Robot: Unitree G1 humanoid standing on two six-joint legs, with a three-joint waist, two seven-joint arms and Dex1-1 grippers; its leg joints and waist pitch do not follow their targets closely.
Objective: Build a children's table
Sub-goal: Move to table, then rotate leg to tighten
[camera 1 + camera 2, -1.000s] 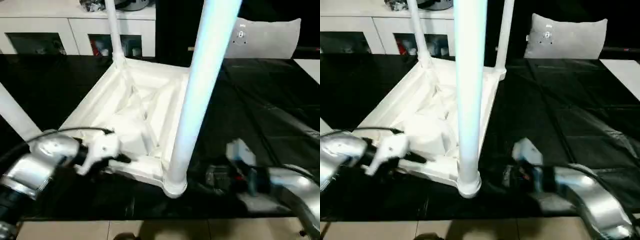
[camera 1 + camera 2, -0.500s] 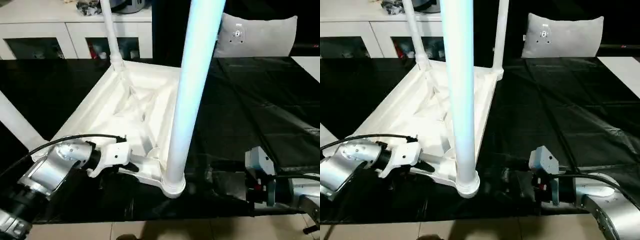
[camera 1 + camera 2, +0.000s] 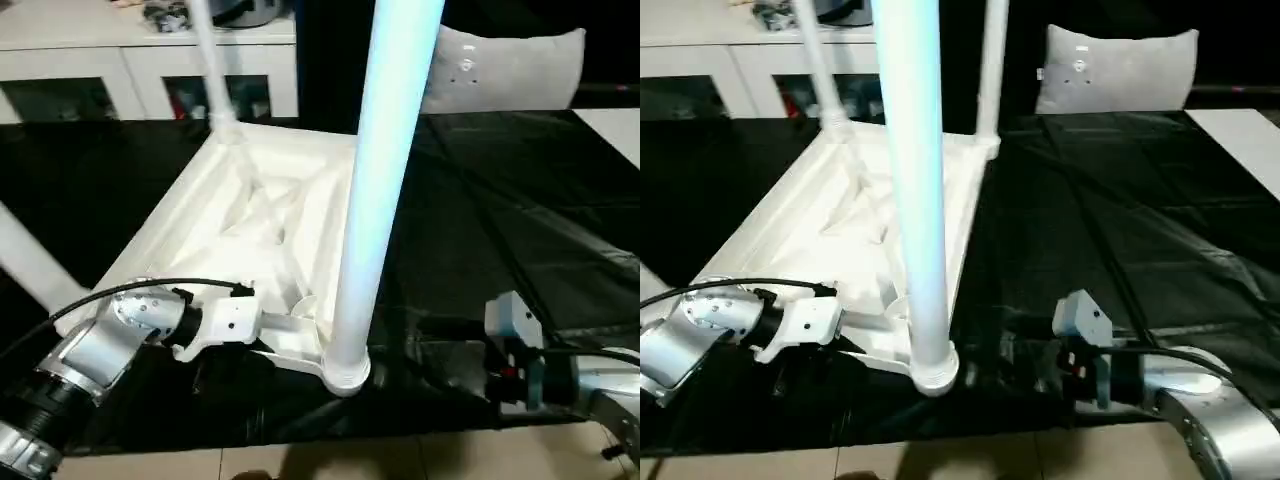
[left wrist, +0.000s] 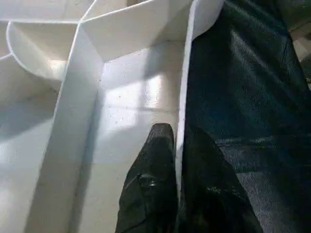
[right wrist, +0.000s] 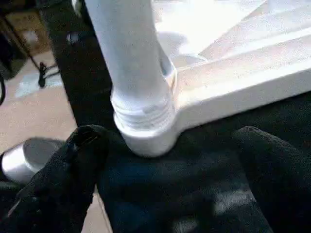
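Change: left gripper (image 4: 176, 145) fingers have been closing, now pinching the near rim.
Right gripper (image 5: 170, 160): gaping wide beside the near leg (image 3: 372, 200).
Children's table (image 3: 250, 215): lying upside down on black mat (image 3: 500, 230), being steadied.

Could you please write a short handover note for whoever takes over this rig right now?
Left gripper: shut on the near rim of the upturned children's table, one finger each side of the wall.
Right gripper: open, fingers spread before the near corner socket, touching nothing.
Table lies upside down on the black mat.
Done: near leg stands in that socket; two far legs also upright.
Left: check the fourth leg, tighten, turn the table over.
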